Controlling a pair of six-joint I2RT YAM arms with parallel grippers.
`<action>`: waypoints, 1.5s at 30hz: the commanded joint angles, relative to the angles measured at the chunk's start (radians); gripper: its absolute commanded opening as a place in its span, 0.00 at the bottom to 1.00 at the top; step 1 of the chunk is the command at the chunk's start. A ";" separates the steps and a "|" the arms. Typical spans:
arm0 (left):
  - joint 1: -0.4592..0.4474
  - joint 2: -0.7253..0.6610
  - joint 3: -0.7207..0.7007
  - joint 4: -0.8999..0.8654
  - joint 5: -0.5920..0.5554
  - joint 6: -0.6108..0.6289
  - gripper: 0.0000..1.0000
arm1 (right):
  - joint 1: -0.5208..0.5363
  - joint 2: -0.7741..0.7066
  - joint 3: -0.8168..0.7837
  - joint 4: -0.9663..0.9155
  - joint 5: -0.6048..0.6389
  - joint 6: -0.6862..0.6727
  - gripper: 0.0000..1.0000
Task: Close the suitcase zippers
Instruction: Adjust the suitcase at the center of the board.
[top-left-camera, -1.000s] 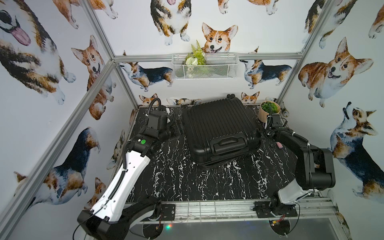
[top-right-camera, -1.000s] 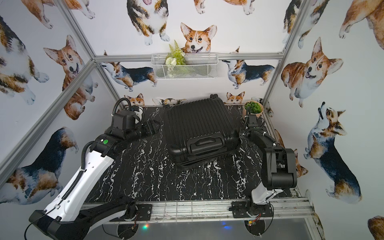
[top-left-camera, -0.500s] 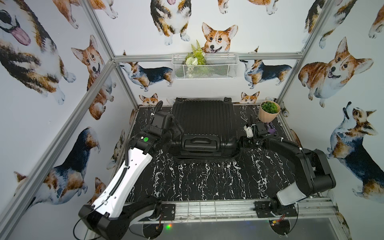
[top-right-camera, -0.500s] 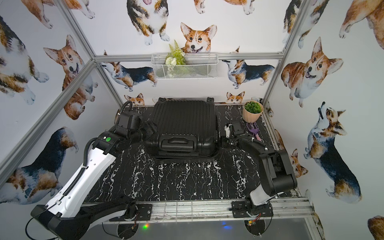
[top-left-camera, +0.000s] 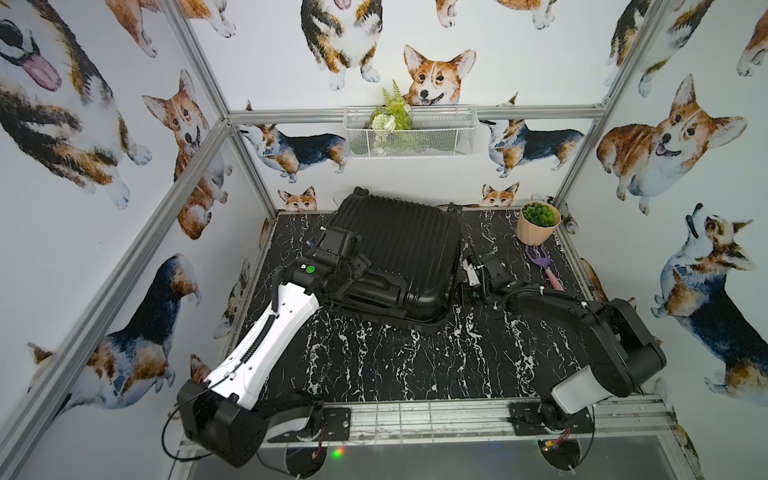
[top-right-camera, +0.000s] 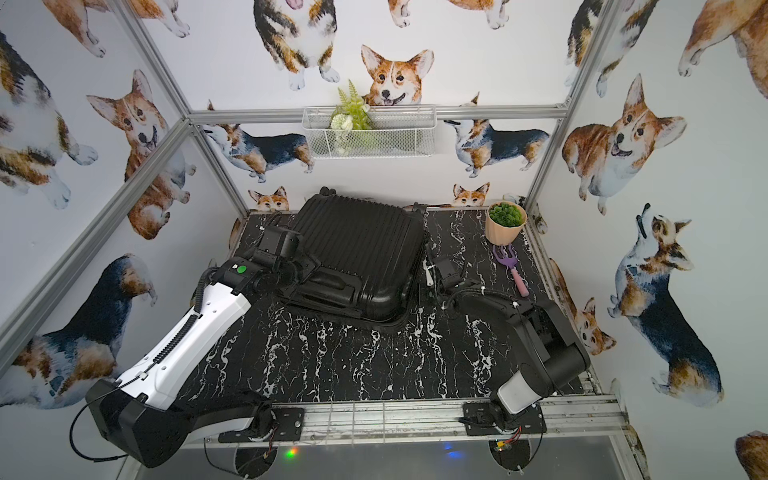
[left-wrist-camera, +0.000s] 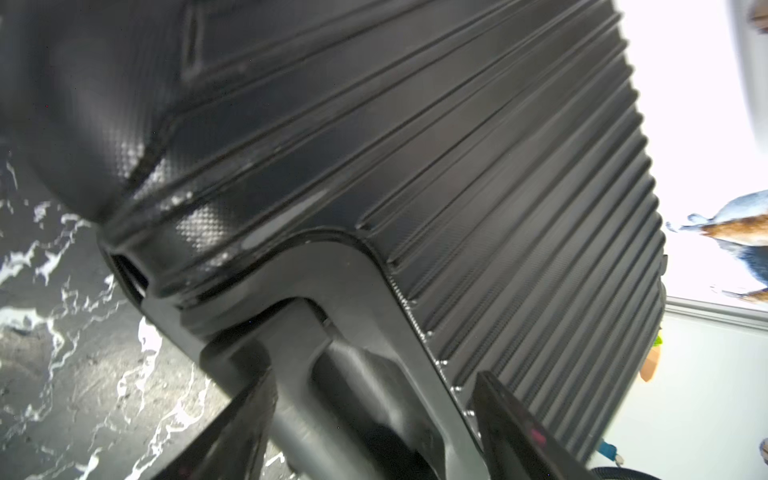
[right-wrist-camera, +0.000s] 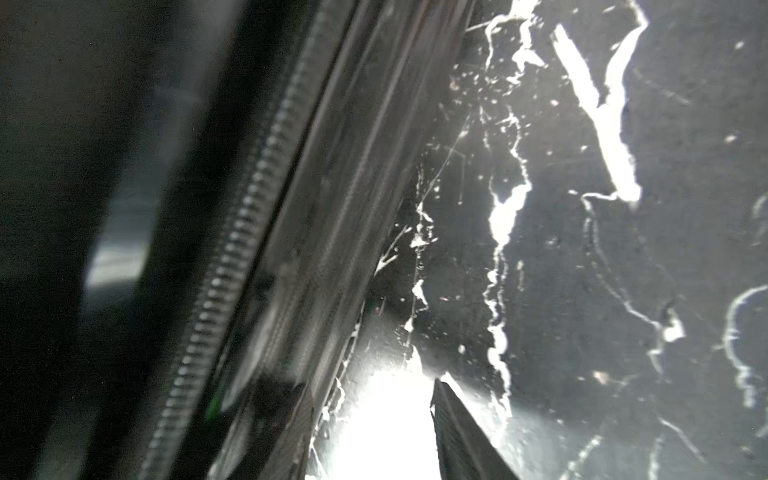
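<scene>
The suitcase (top-left-camera: 399, 253) lies ribbed shell up at centre frame on the marbled table (top-left-camera: 395, 361), with a potted plant (top-left-camera: 538, 226) and a purple hand rake (top-left-camera: 542, 266) at upper right. The left gripper (left-wrist-camera: 374, 382) straddles its handle with jaws apart; whether they grip it cannot be told. The right gripper (top-left-camera: 471, 272) reaches in low beside the zippers (right-wrist-camera: 249, 208), and its jaws cannot be made out.

Black ribbed suitcase (top-left-camera: 403, 245) on black, white-veined marble tabletop (top-left-camera: 395, 361).
Its zippers (right-wrist-camera: 232, 249), blurred, appear black; pot (top-left-camera: 534, 237) peach; walls (top-left-camera: 685, 62) white, corgi-printed.
</scene>
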 joint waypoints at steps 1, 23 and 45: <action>0.001 -0.009 -0.024 -0.092 -0.045 -0.083 0.79 | 0.035 0.012 0.023 0.116 -0.011 0.032 0.50; -0.003 0.027 0.000 -0.088 -0.122 -0.024 0.77 | 0.116 0.040 0.085 0.122 0.025 0.037 0.49; 0.139 0.194 0.079 -0.064 -0.219 0.234 0.25 | 0.035 -0.268 -0.005 -0.039 0.209 -0.082 0.53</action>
